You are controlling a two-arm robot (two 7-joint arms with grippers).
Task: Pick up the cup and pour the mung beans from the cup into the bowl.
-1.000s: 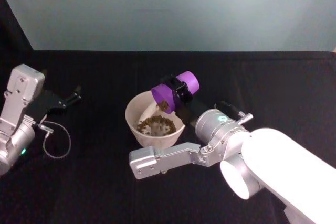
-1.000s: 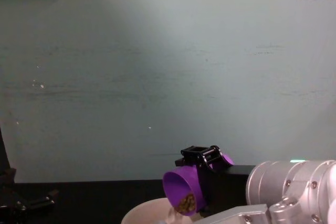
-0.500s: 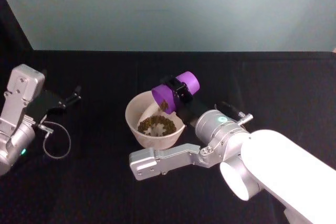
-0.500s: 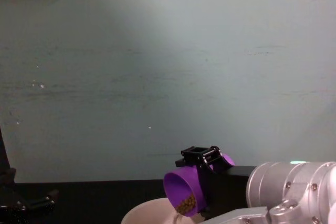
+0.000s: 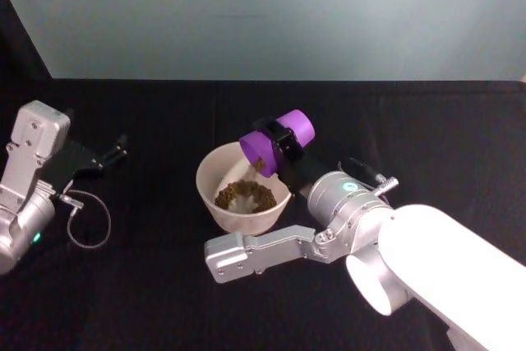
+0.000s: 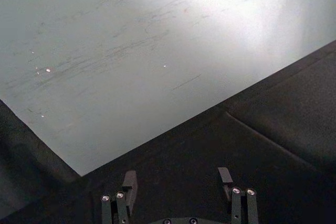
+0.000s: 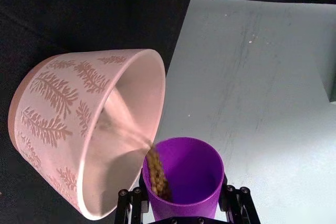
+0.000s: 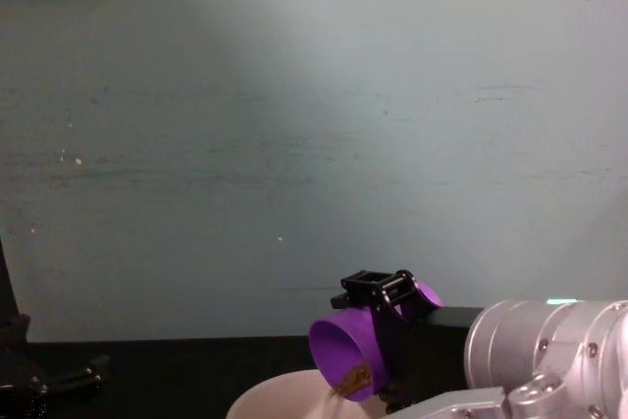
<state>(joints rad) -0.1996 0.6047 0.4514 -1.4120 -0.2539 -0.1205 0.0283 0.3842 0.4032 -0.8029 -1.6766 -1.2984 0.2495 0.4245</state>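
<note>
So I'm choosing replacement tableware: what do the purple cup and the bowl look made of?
The purple cup is probably plastic: smooth, uniform colour, soft sheen. The bowl could be ceramic or melamine, and the look leaves that open: pale pink, matte wall with a fern-leaf pattern.

Purple cup (image 5: 277, 143) (tipped) over bowl (image 5: 215, 205)

Chest view: the bowl (image 8: 280, 401) is cut off by the lower picture edge. Only its upper rim shows, and its contents are hidden. The right pincer (image 8: 385, 336), clamped on the cup (image 8: 334, 345), covers the cup's base half.

Right wrist view: the cup's base and the pincer's fingers (image 7: 128, 205) run off the picture edge.

Head view: the cup hides the bowl's rim on the side towards the worktop's right edge. Single mung beans (image 5: 245, 196) are too small to tell apart.

Left wrist view: the left pincer (image 6: 177, 178) shows two spread fingers; its body is cut off at the picture edge.
</note>
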